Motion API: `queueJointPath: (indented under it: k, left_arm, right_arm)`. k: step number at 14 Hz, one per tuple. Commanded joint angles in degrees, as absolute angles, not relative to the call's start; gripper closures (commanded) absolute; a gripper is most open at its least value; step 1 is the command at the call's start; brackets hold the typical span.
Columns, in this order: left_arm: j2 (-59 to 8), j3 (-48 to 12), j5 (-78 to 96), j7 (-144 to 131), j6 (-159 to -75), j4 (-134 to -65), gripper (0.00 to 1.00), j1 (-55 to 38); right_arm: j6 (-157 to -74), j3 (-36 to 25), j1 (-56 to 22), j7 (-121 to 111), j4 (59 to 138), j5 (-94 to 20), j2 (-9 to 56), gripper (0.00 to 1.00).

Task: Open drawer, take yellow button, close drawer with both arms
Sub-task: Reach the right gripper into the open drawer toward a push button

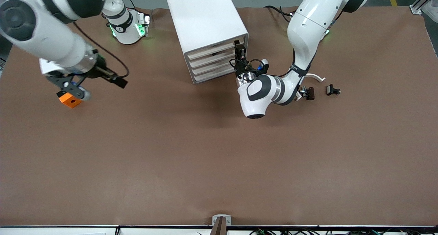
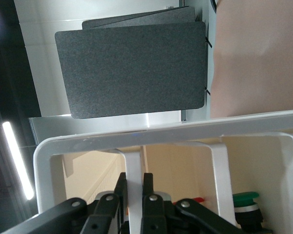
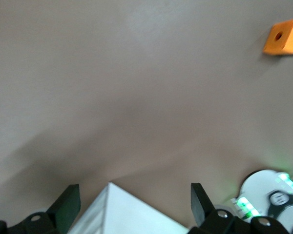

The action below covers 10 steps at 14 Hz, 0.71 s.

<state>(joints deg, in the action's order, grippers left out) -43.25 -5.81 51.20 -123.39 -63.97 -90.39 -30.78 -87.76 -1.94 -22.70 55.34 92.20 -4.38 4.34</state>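
Observation:
A white cabinet [image 1: 205, 26] with several stacked drawers stands near the arms' bases. My left gripper [image 1: 240, 52] is at the drawers' front, at the corner toward the left arm's end. It is shut on a thin white handle bar [image 2: 133, 168] of one drawer [image 2: 161, 139], which shows pinched between both black fingers. A beige drawer interior [image 2: 185, 165] shows past the bar. The button is not in view. My right gripper [image 1: 70, 87] hangs open, holding nothing, over the table at the right arm's end.
An orange square block [image 1: 70, 99] with a hole lies just below the right gripper. Two black clips [image 1: 333, 90] [image 1: 307, 93] and a white curved band [image 1: 316, 77] lie by the left arm. A green-capped part [image 2: 246, 202] sits inside the drawer frame.

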Motion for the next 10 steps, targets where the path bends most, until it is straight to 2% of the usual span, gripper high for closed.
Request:
queueJointPath:
  k: [1, 5, 10]
  left_arm:
    - [-42.3, -5.8, 52.4, -123.0, -64.0, -91.3, 0.95, -31.2]
    - [-42.3, -5.7, 52.4, -122.9, -64.0, -90.8, 0.94, -29.7]
    - [-42.6, -5.7, 52.3, -122.5, -64.2, -89.1, 0.92, -25.9]
  right_arm:
    - [-90.9, -2.6, -28.1, 64.9, 93.0, -5.6, 3.3, 0.0]
    - [-95.6, -2.6, -36.1, 78.5, 92.9, -5.5, 4.7, 0.0]
    - [-99.9, -2.6, -41.8, 87.7, 91.3, -5.5, 8.8, 0.0]
